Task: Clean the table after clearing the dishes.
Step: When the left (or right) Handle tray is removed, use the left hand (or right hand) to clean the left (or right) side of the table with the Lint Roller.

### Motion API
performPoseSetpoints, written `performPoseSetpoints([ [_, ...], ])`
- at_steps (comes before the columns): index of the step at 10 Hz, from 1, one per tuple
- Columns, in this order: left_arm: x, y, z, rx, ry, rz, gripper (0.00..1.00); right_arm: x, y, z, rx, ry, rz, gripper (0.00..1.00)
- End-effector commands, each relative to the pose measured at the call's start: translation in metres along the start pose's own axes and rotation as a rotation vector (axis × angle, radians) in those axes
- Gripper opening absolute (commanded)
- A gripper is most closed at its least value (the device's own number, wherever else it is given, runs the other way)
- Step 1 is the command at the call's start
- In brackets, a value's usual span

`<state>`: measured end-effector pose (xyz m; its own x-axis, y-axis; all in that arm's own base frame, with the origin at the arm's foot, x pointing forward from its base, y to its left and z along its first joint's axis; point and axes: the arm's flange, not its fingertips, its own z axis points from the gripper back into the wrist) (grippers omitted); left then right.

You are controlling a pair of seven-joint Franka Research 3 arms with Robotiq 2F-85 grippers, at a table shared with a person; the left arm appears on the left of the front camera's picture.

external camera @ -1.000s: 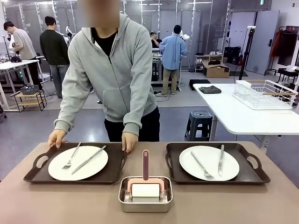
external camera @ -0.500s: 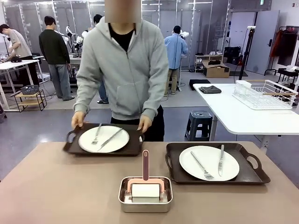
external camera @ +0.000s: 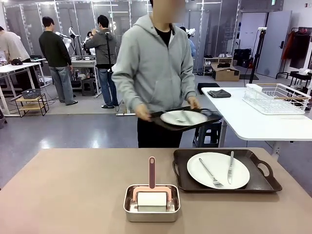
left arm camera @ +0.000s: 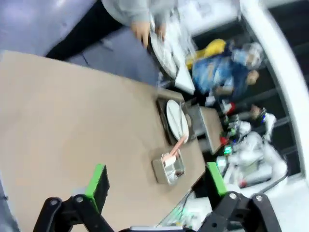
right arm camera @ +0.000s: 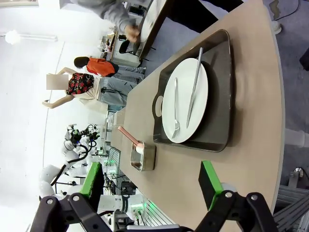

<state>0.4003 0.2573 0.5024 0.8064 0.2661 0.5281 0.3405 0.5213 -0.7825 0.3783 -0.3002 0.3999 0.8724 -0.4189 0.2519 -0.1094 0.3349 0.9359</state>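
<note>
The person (external camera: 155,63) has lifted one tray (external camera: 178,128) off the table (external camera: 73,195) and carries it at upper middle. The second tray (external camera: 261,183) waits at lower right, so clearing is half done. The left gripper (left arm camera: 157,180) and right gripper (right arm camera: 150,182) gape wide, empty

Grey floor (external camera: 58,131) runs back, glossy under bright overhead light, to the glass partitions (external camera: 63,19). On the right there's a white table (external camera: 253,124), with a wire rack (external camera: 278,97) at its far right edge, a dark cloth (external camera: 219,93) near the far left corner and a black stool (external camera: 207,137) just beside it. Behind that, a cardboard box (external camera: 226,74) and a grey door (external camera: 272,44). Far left, another white table (external camera: 14,68), with a low shelf (external camera: 31,103) by it.
</note>
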Motion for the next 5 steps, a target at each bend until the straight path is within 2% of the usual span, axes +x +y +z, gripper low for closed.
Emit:
performPoseSetpoints([
  [1,0.040,-0.051,-0.069,0.076,0.188,-0.296,1.00,-0.001,0.002,0.001,0.006,0.001,0.003,1.00],
  [3,0.054,-0.093,-0.149,0.158,0.369,-0.485,1.00,-0.001,0.002,0.001,0.006,0.001,0.003,1.00],
  [5,0.053,-0.129,-0.227,0.205,0.534,-0.669,1.00,-0.001,0.002,0.001,0.006,0.001,0.003,1.00],
])
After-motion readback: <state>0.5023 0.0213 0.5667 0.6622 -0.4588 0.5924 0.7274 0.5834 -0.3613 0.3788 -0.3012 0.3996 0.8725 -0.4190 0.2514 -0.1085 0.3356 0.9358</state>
